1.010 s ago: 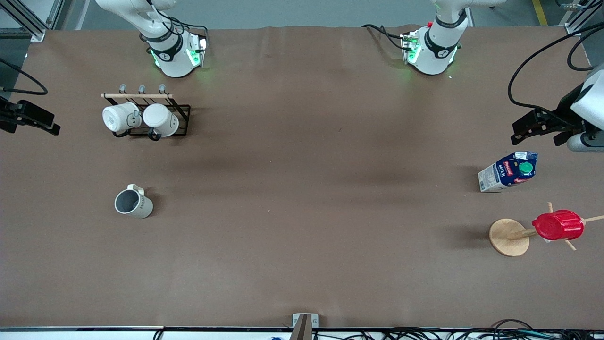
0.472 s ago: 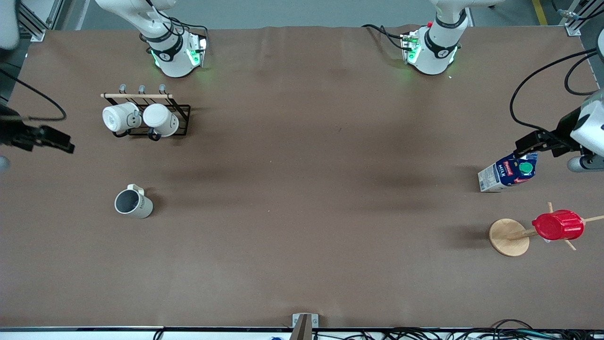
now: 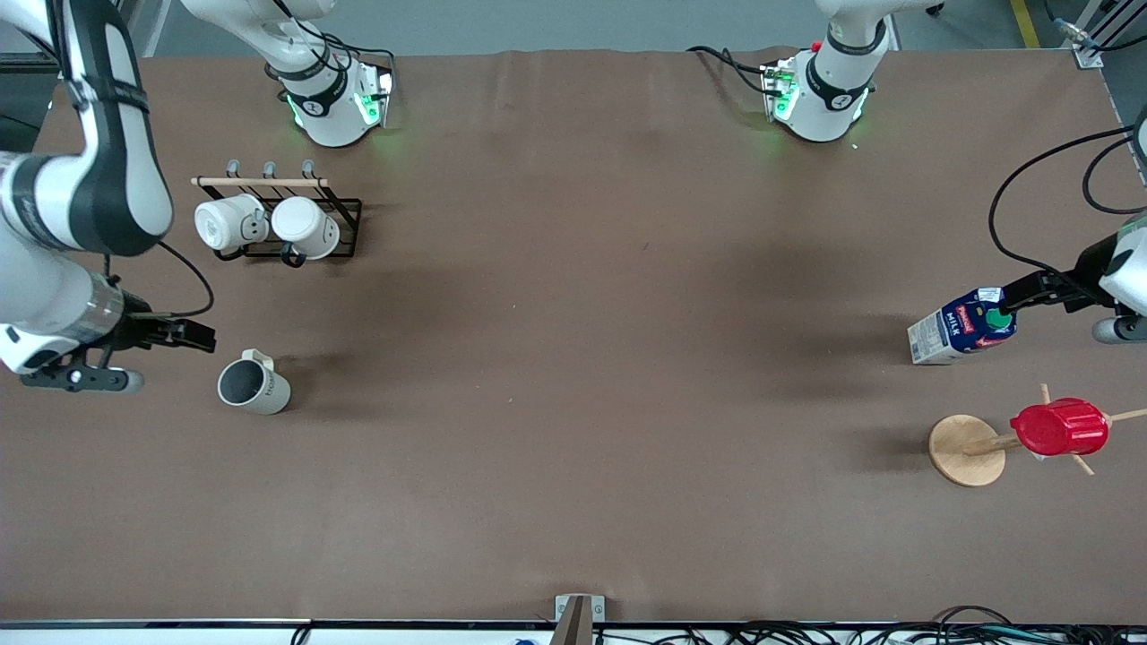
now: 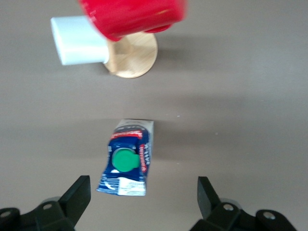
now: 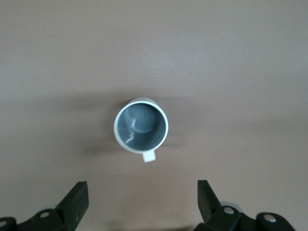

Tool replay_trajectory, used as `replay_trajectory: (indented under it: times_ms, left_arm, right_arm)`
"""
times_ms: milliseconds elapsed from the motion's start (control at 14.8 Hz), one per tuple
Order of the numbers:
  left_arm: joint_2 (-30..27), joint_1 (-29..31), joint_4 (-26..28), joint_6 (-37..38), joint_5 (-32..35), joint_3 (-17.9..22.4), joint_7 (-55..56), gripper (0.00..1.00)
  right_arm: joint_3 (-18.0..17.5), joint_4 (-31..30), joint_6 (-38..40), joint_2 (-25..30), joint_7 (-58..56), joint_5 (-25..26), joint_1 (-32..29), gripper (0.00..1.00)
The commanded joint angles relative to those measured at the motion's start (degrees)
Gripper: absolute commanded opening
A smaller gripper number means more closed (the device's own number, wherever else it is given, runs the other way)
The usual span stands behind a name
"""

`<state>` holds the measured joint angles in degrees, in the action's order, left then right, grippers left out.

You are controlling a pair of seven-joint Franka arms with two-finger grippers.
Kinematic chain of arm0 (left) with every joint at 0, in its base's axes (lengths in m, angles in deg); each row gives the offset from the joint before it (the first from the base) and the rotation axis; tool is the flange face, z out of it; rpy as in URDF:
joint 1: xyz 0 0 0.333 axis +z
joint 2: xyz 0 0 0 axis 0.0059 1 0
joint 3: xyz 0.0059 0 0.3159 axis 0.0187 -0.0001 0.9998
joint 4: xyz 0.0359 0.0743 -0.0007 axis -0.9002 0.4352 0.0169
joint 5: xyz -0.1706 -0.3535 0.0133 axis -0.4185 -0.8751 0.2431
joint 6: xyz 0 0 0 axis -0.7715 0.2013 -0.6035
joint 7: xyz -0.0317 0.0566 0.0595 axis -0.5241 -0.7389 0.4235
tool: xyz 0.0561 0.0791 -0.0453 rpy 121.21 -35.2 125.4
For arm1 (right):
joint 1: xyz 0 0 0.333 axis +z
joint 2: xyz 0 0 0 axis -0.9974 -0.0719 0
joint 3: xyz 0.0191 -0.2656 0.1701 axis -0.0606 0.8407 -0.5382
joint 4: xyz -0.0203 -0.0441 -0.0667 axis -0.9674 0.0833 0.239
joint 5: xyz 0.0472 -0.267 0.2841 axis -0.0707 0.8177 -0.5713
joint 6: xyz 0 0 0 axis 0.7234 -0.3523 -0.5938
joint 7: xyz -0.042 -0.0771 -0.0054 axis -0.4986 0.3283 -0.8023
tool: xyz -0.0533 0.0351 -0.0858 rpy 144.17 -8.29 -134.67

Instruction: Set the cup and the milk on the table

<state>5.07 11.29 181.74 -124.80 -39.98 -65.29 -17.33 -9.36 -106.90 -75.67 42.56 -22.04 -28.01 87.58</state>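
Now: cup point(image 3: 254, 386) upright on table point(image 3: 573, 358) toward the right arm's end, nearer the camera than rack point(image 3: 278, 219) with two white mugs. Right gripper point(image 3: 193, 336) over table just beside cup, fingers point(image 5: 77, 199) apart. Milk point(image 3: 964, 325) upright toward the left arm's end, near red cup point(image 3: 1059, 427) on wooden stand point(image 3: 966, 450). Left gripper point(image 3: 1021, 291) over milk, fingers point(image 4: 79, 192) apart

The red cup point(image 4: 132, 17) was blurred and cut off by the left wrist view's edge. The lettering on the mug point(image 3: 254, 385) was too small to read. The left arm point(image 3: 1120, 278) ran past the frame's edge.
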Motion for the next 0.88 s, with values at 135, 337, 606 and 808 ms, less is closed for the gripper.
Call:
replay_trajectory:
  times_ms: [135,337,606,808]
  left_arm:
    - [1.07,1.7,4.15,-6.15,0.41,-0.31,-0.34,0.98]
    - [1.15,2.14,7.4,-8.96,0.5,-0.22,-0.25,0.98]
    - [1.59,2.58,10.04,-11.87,0.41,-0.22,0.01,0.98]
    - [1.86,2.58,12.5,-15.55,0.41,-0.22,0.01,0.97]
  right_arm:
    - [1.41,-1.56,-9.56,-7.7,-4.4,-0.43,-1.61,1.0]
    - [1.49,-2.09,-11.75,-10.86,-4.58,-3.67,-1.61,1.0]
    - [1.41,-4.46,-16.59,-12.71,-4.66,-3.95,-1.52,1.0]
    - [1.41,-4.55,-19.32,-14.12,-4.58,-3.95,-1.43,0.92]
